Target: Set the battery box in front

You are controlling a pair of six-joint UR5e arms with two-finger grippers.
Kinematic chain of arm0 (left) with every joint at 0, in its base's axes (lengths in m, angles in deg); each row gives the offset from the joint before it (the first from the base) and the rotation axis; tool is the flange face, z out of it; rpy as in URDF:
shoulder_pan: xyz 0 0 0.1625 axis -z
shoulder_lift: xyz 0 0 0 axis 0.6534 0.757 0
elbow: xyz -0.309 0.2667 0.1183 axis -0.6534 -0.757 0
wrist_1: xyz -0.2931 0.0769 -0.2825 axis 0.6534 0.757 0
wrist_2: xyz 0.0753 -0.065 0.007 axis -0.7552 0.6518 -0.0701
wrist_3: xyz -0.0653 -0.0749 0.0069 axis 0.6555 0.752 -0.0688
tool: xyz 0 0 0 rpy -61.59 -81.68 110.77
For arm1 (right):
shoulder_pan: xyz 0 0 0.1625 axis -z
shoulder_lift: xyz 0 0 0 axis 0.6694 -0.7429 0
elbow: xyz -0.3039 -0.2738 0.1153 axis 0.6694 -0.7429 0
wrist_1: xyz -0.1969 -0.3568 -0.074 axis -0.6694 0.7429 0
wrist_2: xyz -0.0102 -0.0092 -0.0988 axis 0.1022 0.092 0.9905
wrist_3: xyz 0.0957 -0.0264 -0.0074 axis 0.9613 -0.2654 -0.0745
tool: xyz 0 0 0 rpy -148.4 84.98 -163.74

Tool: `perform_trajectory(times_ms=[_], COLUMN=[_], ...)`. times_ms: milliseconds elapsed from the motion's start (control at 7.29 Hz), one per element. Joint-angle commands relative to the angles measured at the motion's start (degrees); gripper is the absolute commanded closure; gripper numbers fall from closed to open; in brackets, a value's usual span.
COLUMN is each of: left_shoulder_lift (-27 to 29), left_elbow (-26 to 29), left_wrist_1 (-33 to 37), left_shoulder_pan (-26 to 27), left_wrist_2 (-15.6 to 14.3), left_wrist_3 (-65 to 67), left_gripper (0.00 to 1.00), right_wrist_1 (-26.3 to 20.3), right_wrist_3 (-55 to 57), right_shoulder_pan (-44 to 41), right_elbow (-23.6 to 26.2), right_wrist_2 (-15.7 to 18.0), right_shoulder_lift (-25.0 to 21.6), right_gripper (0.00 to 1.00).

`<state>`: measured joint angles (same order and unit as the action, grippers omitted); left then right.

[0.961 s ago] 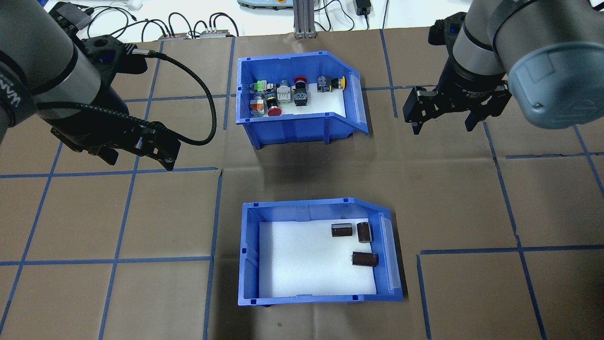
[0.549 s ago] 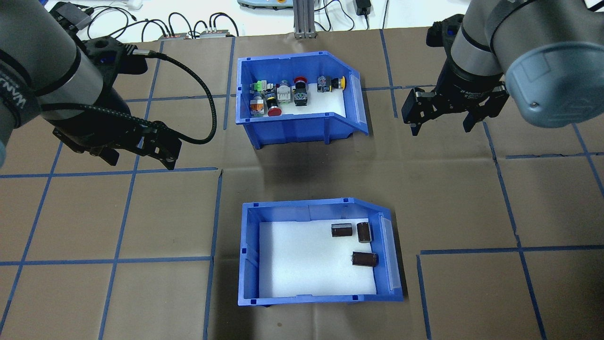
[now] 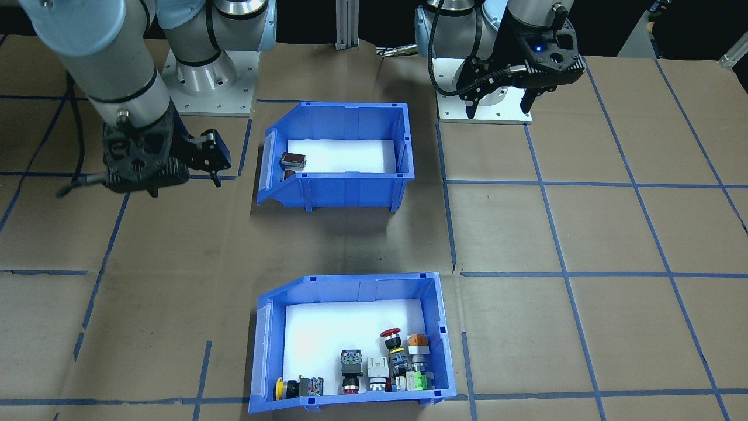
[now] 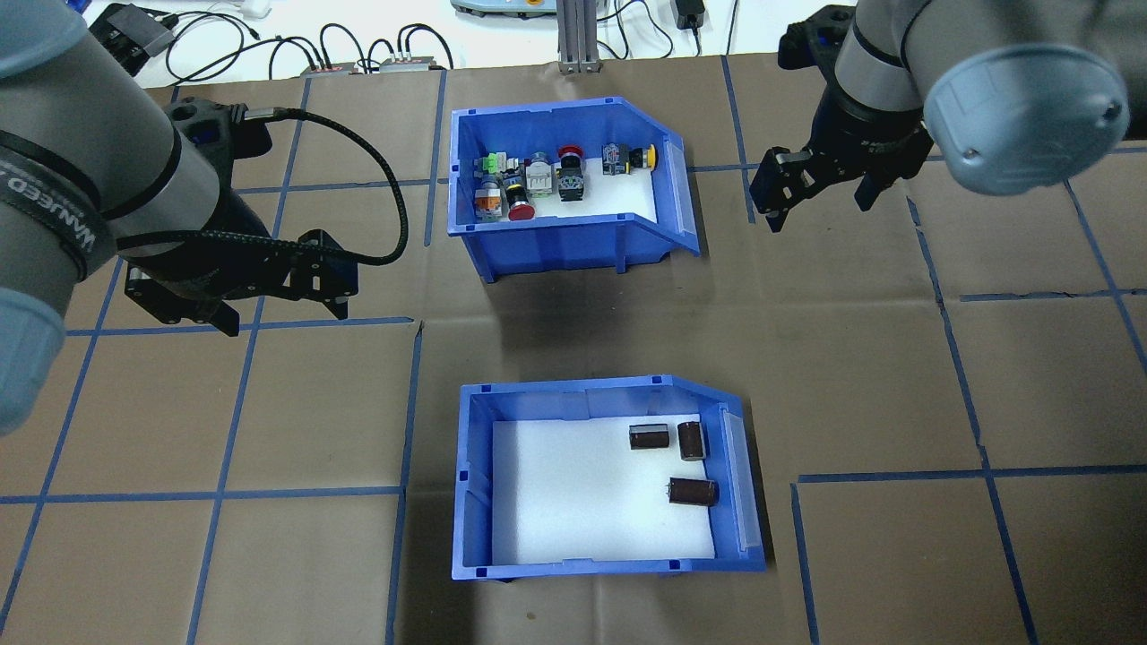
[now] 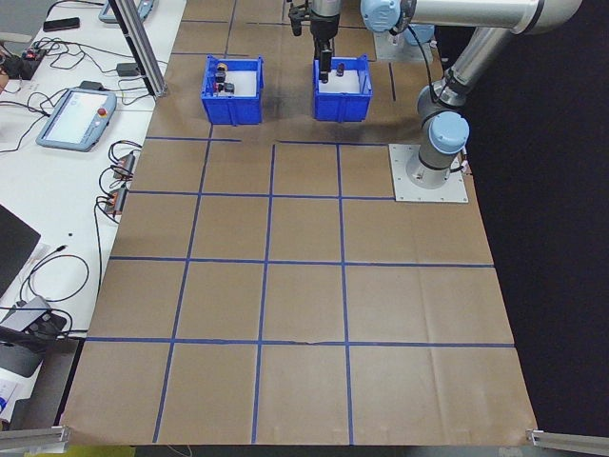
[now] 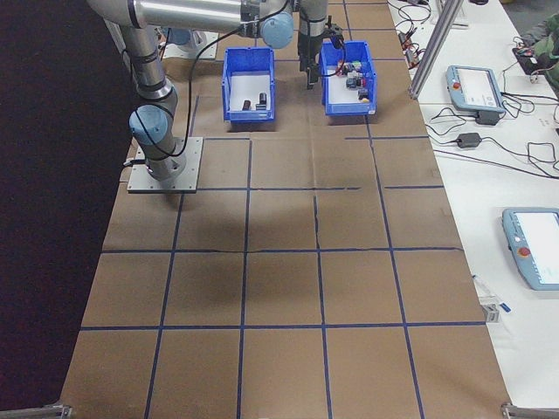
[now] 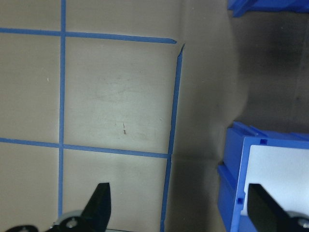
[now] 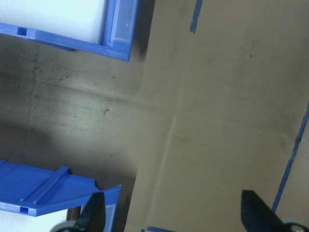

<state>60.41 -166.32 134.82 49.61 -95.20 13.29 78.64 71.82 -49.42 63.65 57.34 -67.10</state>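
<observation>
A: Where is the battery box (image 4: 609,479)?
B: On the near side of the table (image 4: 896,358), close to the robot, between the two arms. Its sloped end faces the robot's right. Three dark cylinders (image 4: 690,491) lie on its white floor toward that end.

A: And the other blue bin?
B: The switch bin (image 4: 564,184) stands on the far side, well apart from the battery box, in line with it. Coloured push buttons (image 4: 538,184) sit along its far wall.

A: What is the left gripper (image 4: 278,309) doing?
B: It hangs over bare table to the left of both bins, fingers spread apart, holding nothing. In the wrist view its right finger (image 7: 263,210) shows over the battery box's corner.

A: The right gripper (image 4: 820,202)?
B: It hovers just right of the switch bin's sloped end, jaws wide apart and empty, touching neither bin.
</observation>
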Motion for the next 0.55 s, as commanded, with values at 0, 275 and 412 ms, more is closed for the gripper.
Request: perform_trajectory(times_ms=[0, 275, 412], left_shoulder_lift=[-1.2, -5.0, -7.9], left_elbow=[-4.2, -8.1, -11.4], left_wrist_1=[-1.8, -1.2, -1.5], left_shoulder_pan=[0.9, 1.3, 2.1], left_wrist_2=[1.8, 5.4, 5.7], left_wrist_3=[14.4, 30.3, 42.0], left_gripper=[0.01, 0.01, 0.01], right_wrist_1=[-0.4, -0.4, -0.6], right_wrist_3=[-10.0, -21.0, -27.0], right_shoulder_pan=[-3.5, -7.6, -10.7], right_elbow=[-10.1, -17.7, -21.1], right_wrist_2=[0.0, 0.1, 0.2], right_shoulder_lift=[8.4, 14.3, 16.6], right_gripper=[0.0, 0.0, 0.0])
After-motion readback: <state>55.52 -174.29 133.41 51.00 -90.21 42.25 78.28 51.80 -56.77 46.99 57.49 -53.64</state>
